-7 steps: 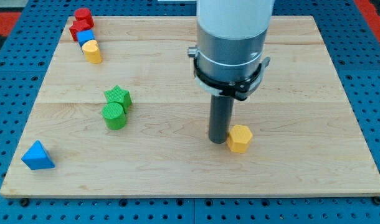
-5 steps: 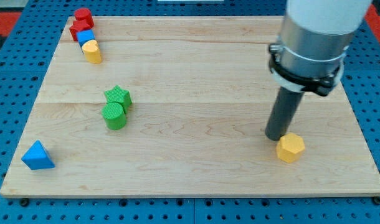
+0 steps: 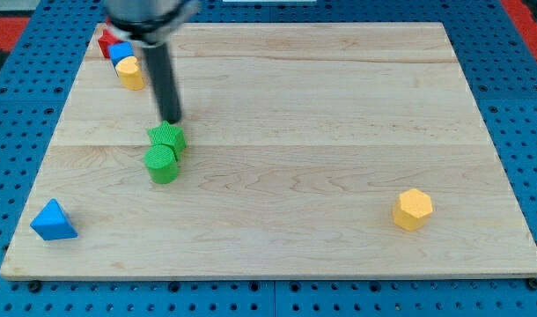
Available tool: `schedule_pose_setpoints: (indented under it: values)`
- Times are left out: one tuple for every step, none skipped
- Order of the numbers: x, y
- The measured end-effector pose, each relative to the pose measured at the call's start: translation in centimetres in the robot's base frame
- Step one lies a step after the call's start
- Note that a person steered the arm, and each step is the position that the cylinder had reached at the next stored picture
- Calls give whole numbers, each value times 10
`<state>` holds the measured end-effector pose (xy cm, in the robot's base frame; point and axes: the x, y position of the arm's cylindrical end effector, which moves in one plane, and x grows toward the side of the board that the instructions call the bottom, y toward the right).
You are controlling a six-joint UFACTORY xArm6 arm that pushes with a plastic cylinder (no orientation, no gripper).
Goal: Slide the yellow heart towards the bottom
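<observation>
A pale wooden board (image 3: 277,88) is lying on a blue pegboard, and we are working over its upper left part. We are carrying no pincer, only a dark rod, and my tip (image 3: 171,121) is resting just above the green star (image 3: 168,137), which is touching the green cylinder (image 3: 161,165) below it. The yellow heart (image 3: 130,73) is sitting near the view's top left, just beside the blue block (image 3: 121,52) and the red blocks (image 3: 106,40). We are judging the push not yet begun: my tip is standing below and right of the heart, so we are needing to get above it first. The yellow hexagon (image 3: 413,210) and blue triangle (image 3: 53,220) are lying well apart.
</observation>
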<state>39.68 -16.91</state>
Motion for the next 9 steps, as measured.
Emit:
schedule_pose_setpoints:
  values:
    - [-22, -76]
    - [-64, -102]
    - [-102, -109]
    - [-105, -79]
    - [-105, -49]
    - [-100, -18]
    - [-86, -23]
    - [-81, -35]
    - [-76, 5]
